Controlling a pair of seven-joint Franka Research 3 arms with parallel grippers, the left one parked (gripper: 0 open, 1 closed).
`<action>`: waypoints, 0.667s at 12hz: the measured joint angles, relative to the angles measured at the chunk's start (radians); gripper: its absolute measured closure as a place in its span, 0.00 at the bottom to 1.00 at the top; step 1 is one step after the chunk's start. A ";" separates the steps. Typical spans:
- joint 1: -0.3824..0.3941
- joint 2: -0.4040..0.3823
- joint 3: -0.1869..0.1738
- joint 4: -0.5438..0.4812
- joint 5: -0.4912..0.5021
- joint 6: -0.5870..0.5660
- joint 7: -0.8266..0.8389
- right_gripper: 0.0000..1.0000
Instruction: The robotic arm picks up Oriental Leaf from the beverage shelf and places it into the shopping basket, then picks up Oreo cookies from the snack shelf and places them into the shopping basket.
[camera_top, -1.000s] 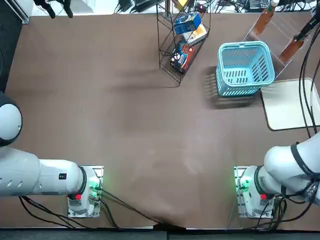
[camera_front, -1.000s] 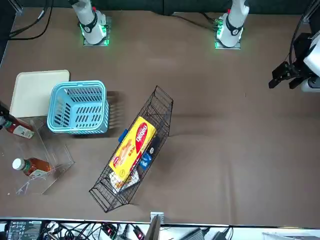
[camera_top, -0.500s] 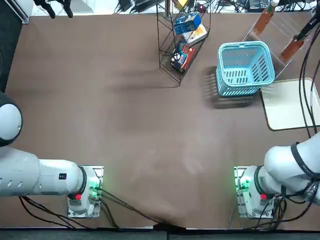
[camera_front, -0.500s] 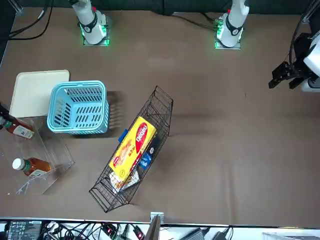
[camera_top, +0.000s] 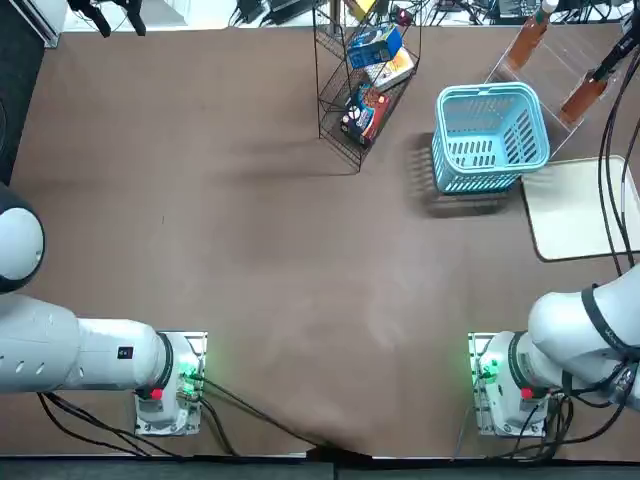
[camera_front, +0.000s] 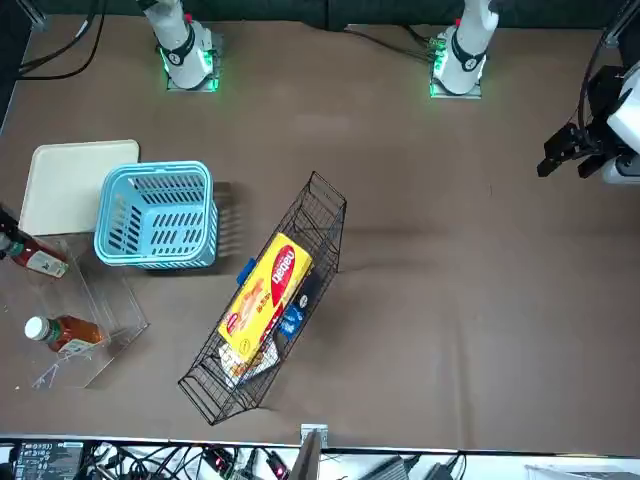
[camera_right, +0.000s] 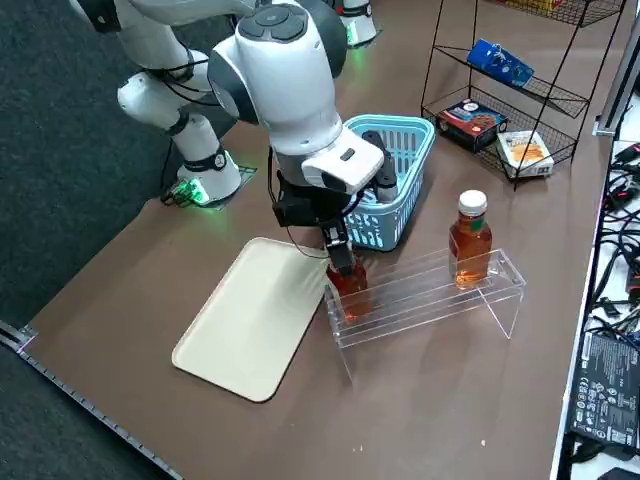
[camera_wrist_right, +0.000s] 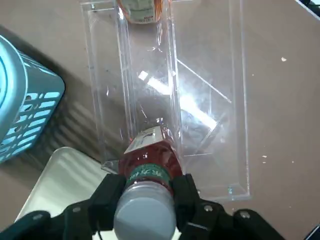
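My right gripper (camera_right: 340, 255) hangs over the end of the clear beverage shelf (camera_right: 430, 295) nearest the cream tray. It is shut on the neck of an Oriental Leaf bottle (camera_right: 349, 287) that stands upright there. In the wrist view its fingers (camera_wrist_right: 186, 192) clamp both sides of the white-capped bottle (camera_wrist_right: 150, 162). A second amber bottle (camera_right: 470, 240) stands further along the shelf. The turquoise shopping basket (camera_right: 405, 128) sits just behind the shelf, with nothing showing inside it in the top view. The blue Oreo cookies box (camera_right: 498, 62) lies on an upper tier of the black wire snack shelf (camera_right: 545, 95).
A cream tray (camera_right: 255, 320) lies flat beside the basket and the acrylic shelf. The wire rack also holds a red-and-dark packet (camera_right: 472, 118) and a flat orange-yellow box (camera_front: 265, 295). Black cables (camera_top: 612, 190) trail over the tray. The table edge is close behind the acrylic shelf.
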 joint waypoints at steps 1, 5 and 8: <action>0.000 -0.006 0.002 0.000 0.000 0.000 0.000 0.44; 0.003 -0.049 0.011 -0.001 0.000 -0.005 0.000 0.44; 0.004 -0.087 0.013 -0.001 0.000 -0.021 -0.004 0.44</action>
